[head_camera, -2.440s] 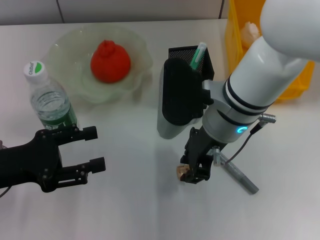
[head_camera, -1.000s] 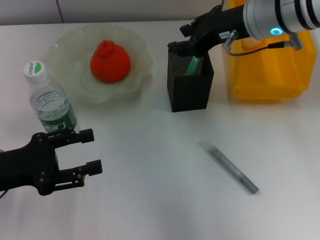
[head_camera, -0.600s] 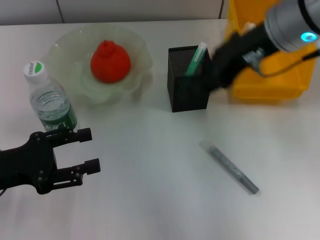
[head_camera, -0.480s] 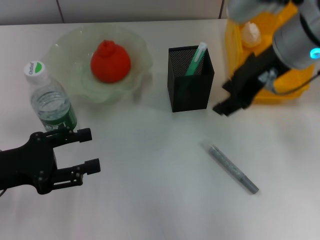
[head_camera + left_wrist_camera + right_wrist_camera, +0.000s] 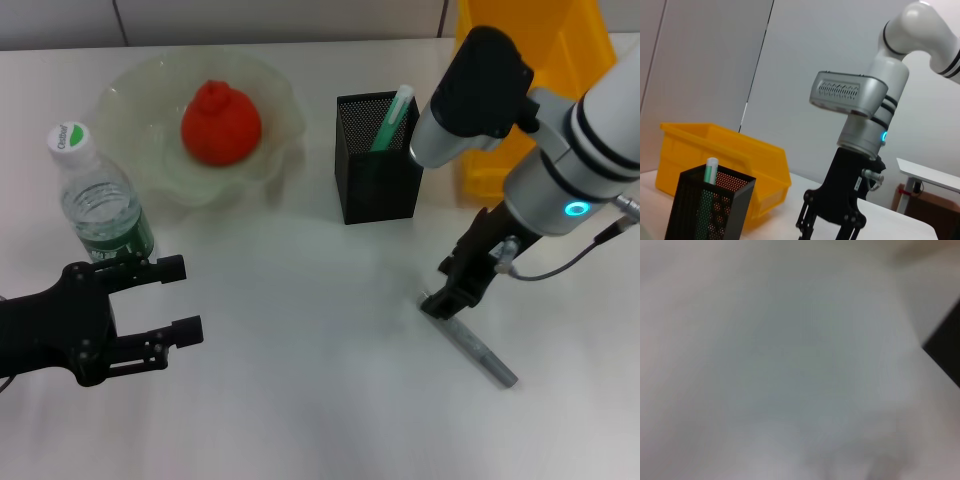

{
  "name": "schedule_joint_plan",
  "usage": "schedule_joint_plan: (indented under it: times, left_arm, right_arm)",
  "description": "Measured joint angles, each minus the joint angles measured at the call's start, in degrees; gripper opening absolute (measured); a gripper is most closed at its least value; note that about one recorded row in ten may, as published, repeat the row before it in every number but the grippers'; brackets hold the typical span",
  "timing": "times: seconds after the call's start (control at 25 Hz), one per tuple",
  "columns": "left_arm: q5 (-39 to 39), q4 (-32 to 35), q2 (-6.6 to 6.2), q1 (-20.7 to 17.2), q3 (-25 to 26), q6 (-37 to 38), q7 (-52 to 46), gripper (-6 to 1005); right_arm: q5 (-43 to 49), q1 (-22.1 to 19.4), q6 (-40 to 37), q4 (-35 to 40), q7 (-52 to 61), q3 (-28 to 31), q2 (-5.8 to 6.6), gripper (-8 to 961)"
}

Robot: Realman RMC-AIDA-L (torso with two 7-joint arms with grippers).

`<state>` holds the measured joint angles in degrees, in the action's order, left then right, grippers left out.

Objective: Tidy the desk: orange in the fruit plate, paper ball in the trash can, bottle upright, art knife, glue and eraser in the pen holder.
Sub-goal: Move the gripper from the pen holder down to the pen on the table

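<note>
The orange lies in the pale green fruit plate at the back left. The bottle stands upright in front of the plate. The black mesh pen holder holds a green-and-white glue stick; it also shows in the left wrist view. The grey art knife lies flat on the table. My right gripper is open, low over the knife's upper end; it also shows in the left wrist view. My left gripper is open and empty at the front left. Eraser and paper ball are hidden.
The yellow trash can stands at the back right, partly behind my right arm; it also shows in the left wrist view. White tabletop lies between the two grippers. The right wrist view shows only a pale blur and a black corner at the right edge.
My right gripper lifted the eraser off the table, went over the pen holder, then swung down to the art knife. The eraser no longer shows. The left arm has barely moved.
</note>
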<state>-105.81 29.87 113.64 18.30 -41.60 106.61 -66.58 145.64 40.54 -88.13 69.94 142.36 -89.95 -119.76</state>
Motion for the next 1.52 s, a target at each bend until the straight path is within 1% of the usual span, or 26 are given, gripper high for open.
schedule_joint_plan:
  times: [0.04, 0.24, 0.36, 0.68, 1.2, 1.36, 1.52]
  left_arm:
    - [0.0, 0.0, 0.00, 0.0, 0.0, 0.0, 0.0, 770]
    - [0.0, 0.1, 0.00, 0.1, -0.2, 0.0, -0.1, 770]
    - [0.0, -0.1, 0.00, 0.0, -0.2, 0.0, 0.0, 770]
    - [0.0, -0.2, 0.00, -0.2, -0.1, 0.0, 0.2, 770]
    - [0.0, -0.2, 0.00, 0.0, -0.2, 0.0, 0.3, 770]
    - [0.0, -0.2, 0.00, 0.0, -0.2, 0.0, 0.3, 770]
    - [0.0, -0.2, 0.00, -0.1, -0.1, -0.1, 0.3, 770]
  right_arm:
    - [-0.9, -0.1, 0.8, -0.6, 0.0, -0.3, 0.00, 571]
    - [-1.9, -0.5, 3.3, -1.9, 0.7, -2.9, -0.03, 454]
    - [-1.6, -0.5, 4.6, -2.2, 1.6, -4.4, -0.03, 432]
    - [-1.5, -0.6, 5.4, -2.7, 2.2, -5.1, -0.03, 375]
    - [-1.7, -0.6, 6.9, -4.7, 2.4, -6.4, -0.03, 366]
    - [-1.8, -0.4, 7.2, -5.2, 2.5, -7.4, -0.03, 252]
    - [-1.9, -0.4, 7.5, -5.1, 2.6, -7.6, -0.03, 216]
